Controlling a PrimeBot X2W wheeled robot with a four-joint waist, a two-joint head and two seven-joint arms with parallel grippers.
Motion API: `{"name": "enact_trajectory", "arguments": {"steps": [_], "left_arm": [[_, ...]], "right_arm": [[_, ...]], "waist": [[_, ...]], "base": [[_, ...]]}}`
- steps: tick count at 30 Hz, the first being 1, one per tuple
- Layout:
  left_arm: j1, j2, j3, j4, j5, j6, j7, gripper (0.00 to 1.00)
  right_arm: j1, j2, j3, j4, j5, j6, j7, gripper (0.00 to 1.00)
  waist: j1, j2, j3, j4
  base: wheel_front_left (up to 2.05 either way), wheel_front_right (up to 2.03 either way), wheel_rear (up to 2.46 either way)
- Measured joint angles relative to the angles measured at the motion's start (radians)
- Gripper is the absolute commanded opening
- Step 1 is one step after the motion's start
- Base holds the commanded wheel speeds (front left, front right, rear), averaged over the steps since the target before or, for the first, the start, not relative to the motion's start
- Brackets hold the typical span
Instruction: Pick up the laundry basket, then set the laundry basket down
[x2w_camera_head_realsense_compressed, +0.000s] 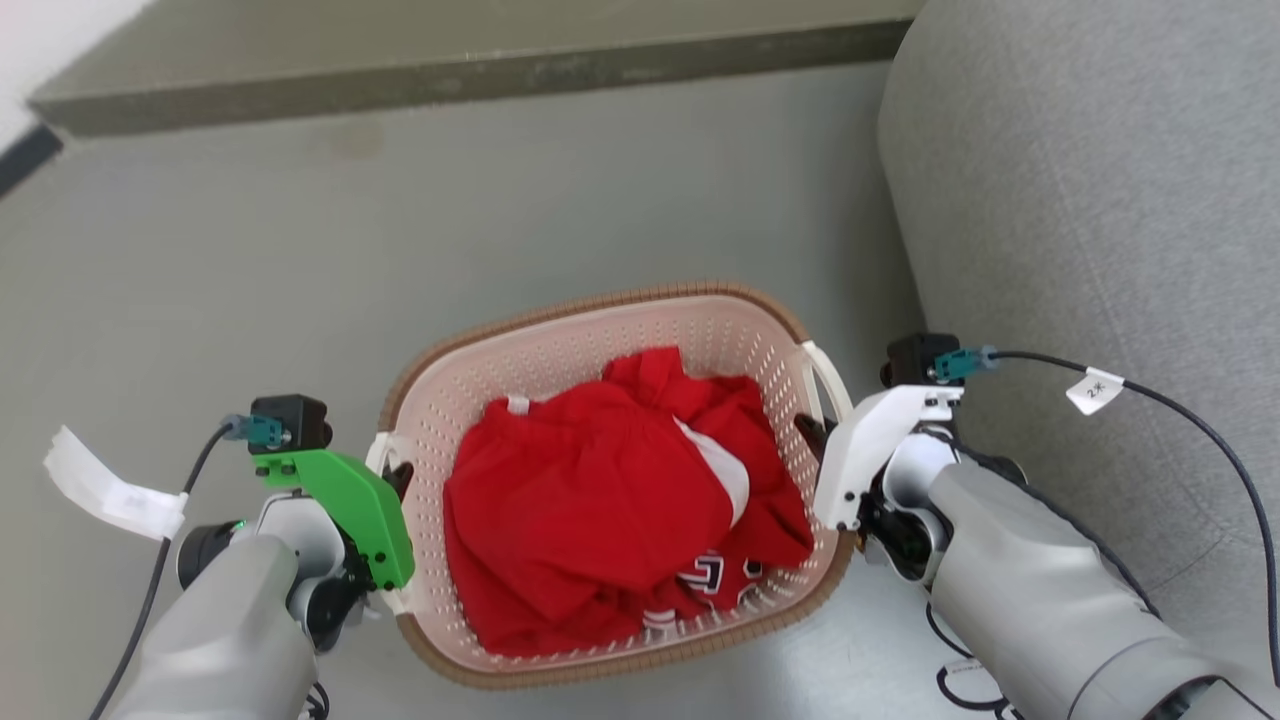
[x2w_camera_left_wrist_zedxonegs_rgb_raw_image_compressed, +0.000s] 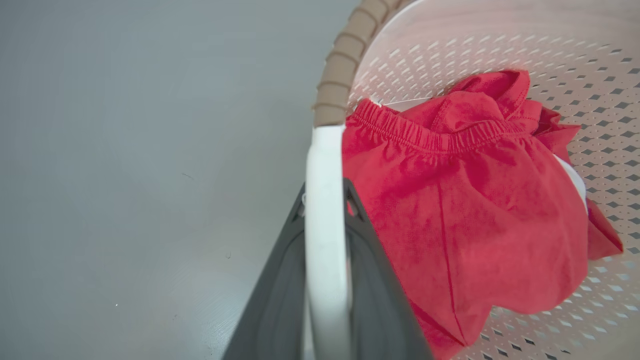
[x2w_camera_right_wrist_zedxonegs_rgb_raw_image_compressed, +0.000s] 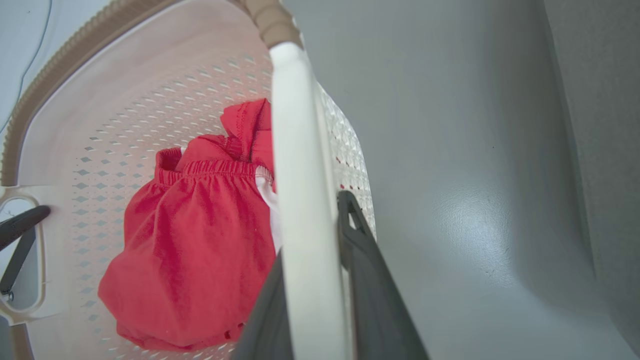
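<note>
Grey floor (x2w_camera_head_realsense_compressed: 300, 250) lies all around, smooth and a bit shiny. The left gripper (x2w_camera_left_wrist_zedxonegs_rgb_raw_image_compressed: 325, 195) has its two dark fingers pressed on either side of the left handle (x2w_camera_left_wrist_zedxonegs_rgb_raw_image_compressed: 325, 260), a white loop on the left side of the laundry basket (x2w_camera_head_realsense_compressed: 560, 350), and pinches it tight; the right gripper (x2w_camera_right_wrist_zedxonegs_rgb_raw_image_compressed: 325, 210) does the same with the right handle (x2w_camera_right_wrist_zedxonegs_rgb_raw_image_compressed: 300, 150), the white loop on the right side of the basket, one finger on each side of the bar.

The basket sits between the two arms; it is cream-white, with little holes in its walls and a brown rim (x2w_camera_head_realsense_compressed: 600, 300) round the top; I cannot tell if its bottom touches the floor or hangs just over it. Inside the basket lies a heap of red clothes (x2w_camera_head_realsense_compressed: 590, 500) with a bit of white showing.

A green cover (x2w_camera_head_realsense_compressed: 350, 500) sits on the left wrist just beside the basket; a white cover (x2w_camera_head_realsense_compressed: 870, 440) sits on the right wrist; a small white tag (x2w_camera_head_realsense_compressed: 1093, 390) hangs a little further right. To the right of the basket stands a big soft grey sofa (x2w_camera_head_realsense_compressed: 1100, 200), near it; far beyond the basket a dark low ledge (x2w_camera_head_realsense_compressed: 450, 70) runs along the edge of the floor.
</note>
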Motion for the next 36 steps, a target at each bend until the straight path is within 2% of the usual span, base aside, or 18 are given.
{"name": "enact_trajectory", "arguments": {"steps": [18,36], "left_arm": [[0.066,-0.01,-0.013,0.024,-0.012,0.0,0.062,0.0],[0.067,-0.009,-0.012,0.021,-0.019,0.0,0.073,0.0]], "right_arm": [[0.071,0.003,0.029,0.011,0.038,-0.005,0.066,0.0],[0.071,0.002,0.042,0.002,0.053,-0.018,0.079,0.0]], "waist": [[0.0,0.0,-0.143,-0.017],[0.0,0.0,-0.142,-0.021]], "base": [[0.0,0.0,0.0],[0.0,0.0,0.0]]}}
